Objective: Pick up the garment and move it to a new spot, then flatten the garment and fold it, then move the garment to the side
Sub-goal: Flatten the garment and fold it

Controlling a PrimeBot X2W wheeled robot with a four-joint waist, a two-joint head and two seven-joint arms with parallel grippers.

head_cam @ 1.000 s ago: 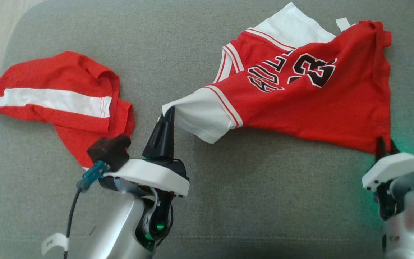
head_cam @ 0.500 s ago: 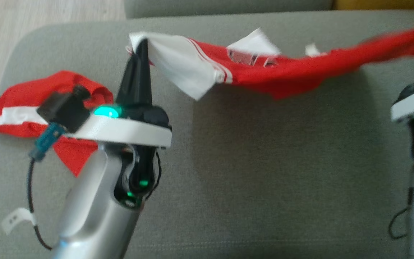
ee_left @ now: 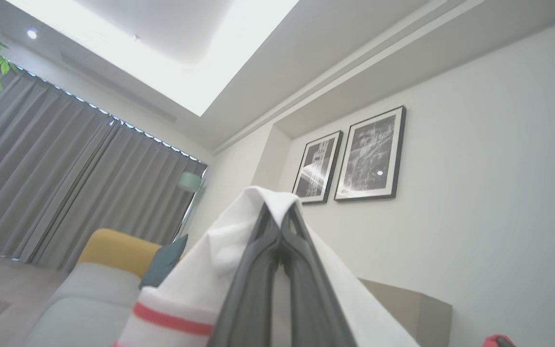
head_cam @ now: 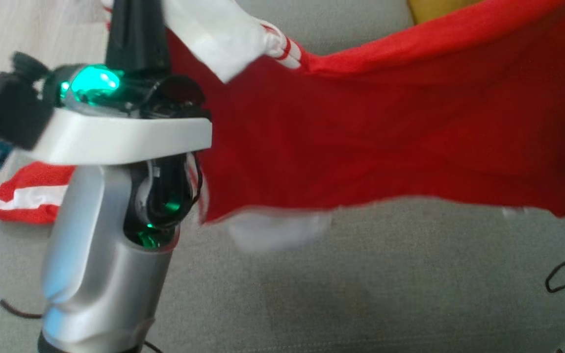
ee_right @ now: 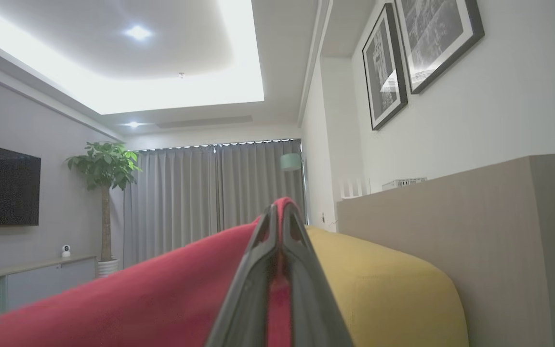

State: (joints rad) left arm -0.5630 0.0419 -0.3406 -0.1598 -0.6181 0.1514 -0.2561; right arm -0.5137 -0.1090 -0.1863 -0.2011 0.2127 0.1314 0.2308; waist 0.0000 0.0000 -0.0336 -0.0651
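Raised since half a second ago, both arms now carry the garment (head_cam: 385,132) higher, and it hangs as a broad red sheet instead of a narrow band. Left gripper (ee_left: 280,219): fingers pressed together, pinching the edge of the white sleeve (head_cam: 214,34). Right gripper (ee_right: 280,212): fingers closed on a red edge of the fabric, with a yellow cushion (ee_right: 383,289) just beyond. The cloth spans from one arm to the other. Its lower hem is blurred and hangs free above the grey sofa seat (head_cam: 361,294). Seat surface shows open beneath and in front of the hem. A second red-and-white piece (head_cam: 27,196) lies near the seat's left edge, partly behind the left forearm.
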